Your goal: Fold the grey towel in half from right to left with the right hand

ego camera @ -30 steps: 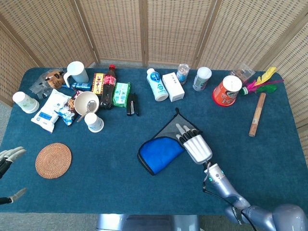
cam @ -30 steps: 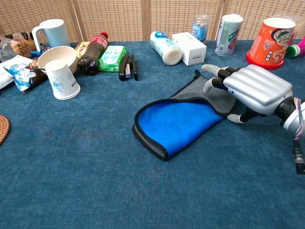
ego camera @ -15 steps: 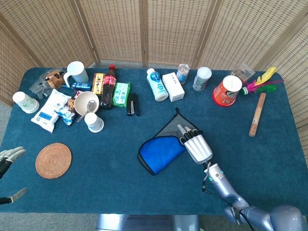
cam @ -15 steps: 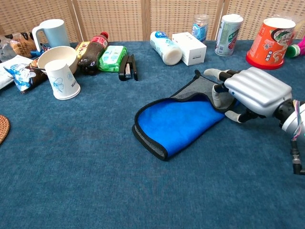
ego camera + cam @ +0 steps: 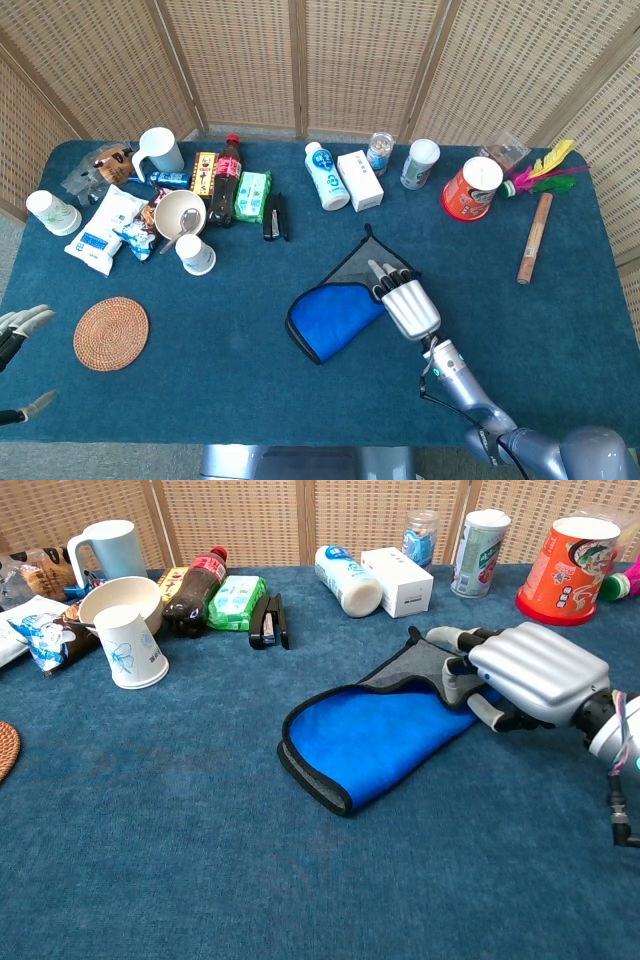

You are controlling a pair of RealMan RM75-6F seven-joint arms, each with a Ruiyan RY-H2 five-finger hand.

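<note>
The grey towel [image 5: 335, 315] lies mid-table, its blue underside turned up over the left part and a grey corner [image 5: 415, 665] pointing to the back. My right hand [image 5: 408, 305] rests on the towel's right edge. In the chest view the right hand [image 5: 530, 670] has its fingers curled down onto the grey cloth and the thumb tucked against the blue edge, pinching it. My left hand [image 5: 15, 335] shows only at the bottom-left edge of the head view, off the table, fingers apart and holding nothing.
Behind the towel stand a white bottle [image 5: 327, 176], a white box [image 5: 360, 180] and a black stapler [image 5: 274, 217]. An orange cup [image 5: 472, 188] and a wooden stick [image 5: 533, 238] are at the back right. A woven coaster [image 5: 110, 333] and a paper cup [image 5: 196, 254] sit to the left.
The right hand's fingers have curled down from flat onto the towel's right edge, and the thumb has closed in against it. The towel and the left hand have not moved.
</note>
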